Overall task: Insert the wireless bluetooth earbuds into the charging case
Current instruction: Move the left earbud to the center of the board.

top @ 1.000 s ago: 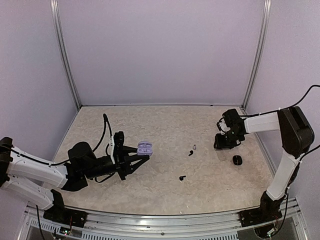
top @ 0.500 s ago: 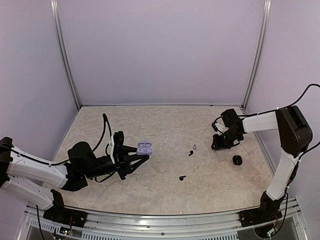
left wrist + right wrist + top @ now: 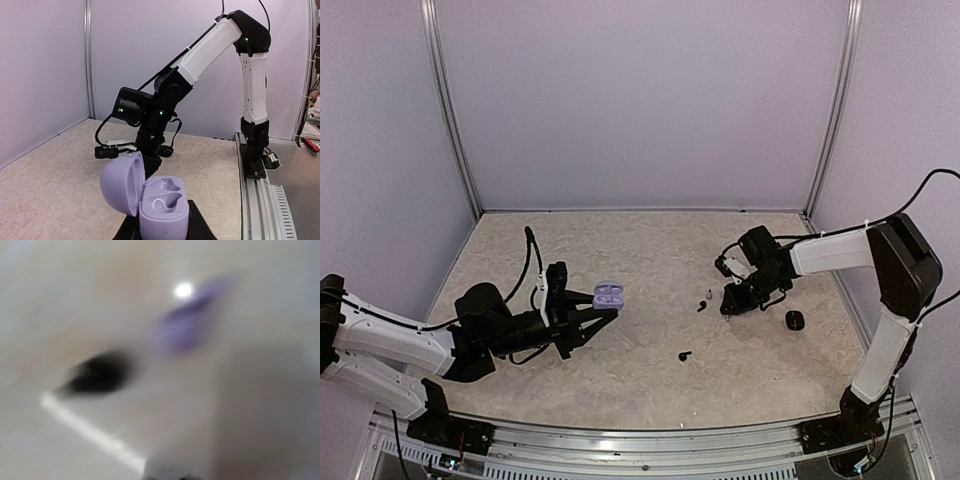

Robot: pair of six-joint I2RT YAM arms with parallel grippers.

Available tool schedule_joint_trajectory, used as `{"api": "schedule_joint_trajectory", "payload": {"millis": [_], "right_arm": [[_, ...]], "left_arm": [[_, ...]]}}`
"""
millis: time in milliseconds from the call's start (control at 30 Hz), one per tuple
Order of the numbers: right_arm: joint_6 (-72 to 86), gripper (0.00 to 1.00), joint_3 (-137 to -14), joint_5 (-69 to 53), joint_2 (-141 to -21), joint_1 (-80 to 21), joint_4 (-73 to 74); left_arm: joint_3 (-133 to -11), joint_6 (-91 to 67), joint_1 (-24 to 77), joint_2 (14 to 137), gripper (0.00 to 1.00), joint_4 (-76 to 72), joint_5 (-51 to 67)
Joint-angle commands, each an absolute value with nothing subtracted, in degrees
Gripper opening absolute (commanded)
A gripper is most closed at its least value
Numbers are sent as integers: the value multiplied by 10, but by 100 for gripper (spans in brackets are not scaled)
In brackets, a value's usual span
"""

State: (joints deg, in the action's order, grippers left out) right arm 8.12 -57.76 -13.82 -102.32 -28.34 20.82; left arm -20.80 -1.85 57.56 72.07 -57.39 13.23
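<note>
Right gripper (image 3: 727,308) neared the earbuds (image 3: 701,307), its wrist view blurred.

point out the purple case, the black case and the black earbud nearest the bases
purple case (image 3: 164,212): left wrist view, front of its base
black case (image 3: 794,320): top view, its middle
black earbud (image 3: 684,355): top view, its body

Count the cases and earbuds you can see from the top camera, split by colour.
Purple case, lid open: 1
Black case: 1
Black earbuds: 2
Pale earbud: 1
Total: 5
Nothing more can be made out in this view.
</note>
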Motion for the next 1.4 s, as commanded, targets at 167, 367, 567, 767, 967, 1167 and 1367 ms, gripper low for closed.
{"api": "schedule_joint_trajectory", "payload": {"millis": [167,367,567,767,967,1167,1367], "right_arm": [[85,15,-521,-189,-955,-424,249],[61,16,-547,-144,-960,-481,329],[43,17,-575,-135,-958,-514,392],[26,24,-589,-117,-974,-544,428],[45,34,-622,-96,-988,-546,474],[89,39,-662,-73,-998,-546,523],[128,37,-630,-108,-988,-546,523]], "left_arm": [[-208,-14,572,710,0,-577,137],[-210,-15,572,706,0,-567,137],[-211,-11,572,690,0,-554,130],[-220,-2,572,685,0,-529,123],[-223,-2,571,663,0,-512,113],[-221,-2,572,664,0,-517,115],[-220,-2,572,667,0,-521,115]]}}
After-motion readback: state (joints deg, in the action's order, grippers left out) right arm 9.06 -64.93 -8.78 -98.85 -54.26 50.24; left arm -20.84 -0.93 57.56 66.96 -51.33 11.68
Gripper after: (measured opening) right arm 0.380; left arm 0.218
